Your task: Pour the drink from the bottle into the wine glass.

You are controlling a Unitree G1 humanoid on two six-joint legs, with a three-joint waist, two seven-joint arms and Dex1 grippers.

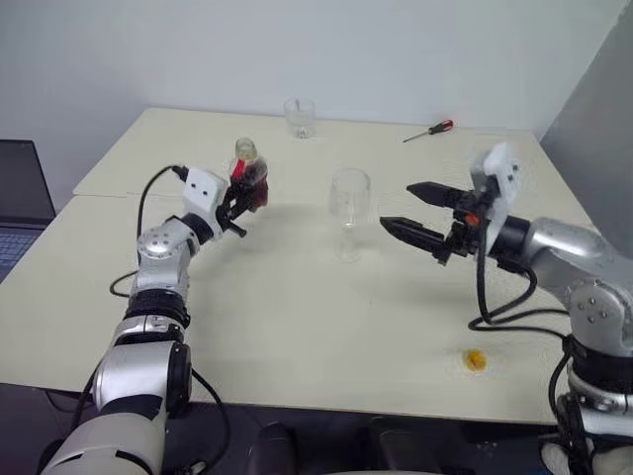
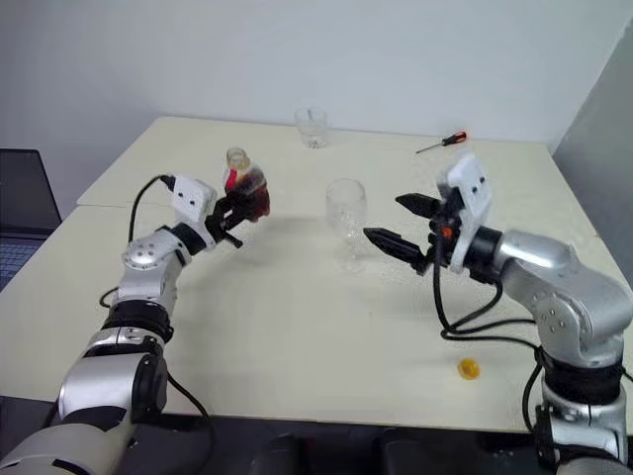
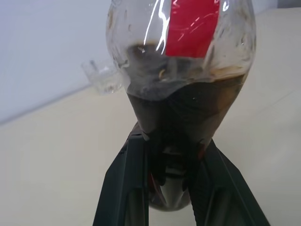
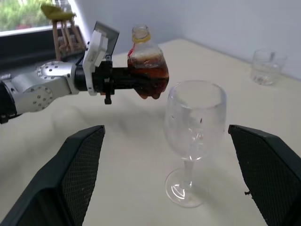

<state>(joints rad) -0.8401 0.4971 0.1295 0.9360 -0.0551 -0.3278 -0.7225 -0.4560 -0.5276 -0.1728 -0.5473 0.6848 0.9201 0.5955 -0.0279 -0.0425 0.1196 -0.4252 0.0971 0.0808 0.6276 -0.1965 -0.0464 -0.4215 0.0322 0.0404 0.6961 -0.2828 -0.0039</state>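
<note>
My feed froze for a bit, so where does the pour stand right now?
Done: the cap lies on the table and the bottle is open. In hand: the left claw is shut on the bottle, holding it upright off the table with the drink inside. The right claw is open beside the wine glass, not touching it. Left: the glass is empty, so the whole pour remains.

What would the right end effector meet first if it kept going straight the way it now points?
Most likely the wine glass: the wrist view shows it standing upright straight ahead of the open right end effector, between the lines of its two fingers. The bottle lies farther on. Exact depth is hard to judge.
</note>
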